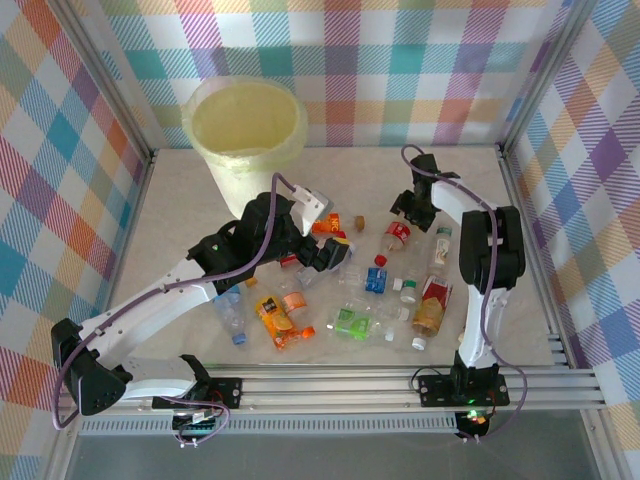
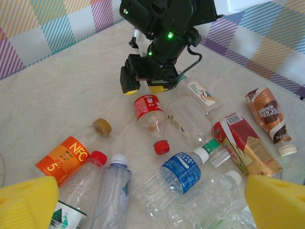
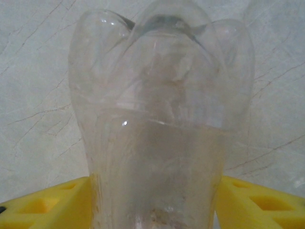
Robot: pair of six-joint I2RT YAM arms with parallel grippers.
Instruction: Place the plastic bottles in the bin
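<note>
Right gripper (image 1: 410, 208) part open around base end of red-label bottle (image 1: 397, 236), yellow pads (image 3: 43, 205) on both sides. Bottle lying flat on tabletop (image 1: 180, 215), around middle, bit toward right edge. Left gripper (image 1: 335, 255) wide open, holding nothing, hovering over rest of plastic bottles (image 1: 352, 322), scattered from centre toward near edge. Bin (image 1: 215, 150) upright at far-left corner.

I'm seeing a pale yellow bin (image 1: 235, 170) at upper left of the overhead view, a cream marbled tabletop (image 1: 180, 215) and pastel plaid walls (image 1: 60, 150). Left wrist view now: red-labelled bottle (image 2: 147, 107) with a red cap, orange-labelled bottle (image 2: 62, 157), blue-labelled bottle (image 2: 181, 171) with a white cap, brown bottle (image 2: 267, 112) at right. My left hand (image 2: 151, 205) has yellow fingers (image 2: 28, 198) in the bottom corners.
</note>
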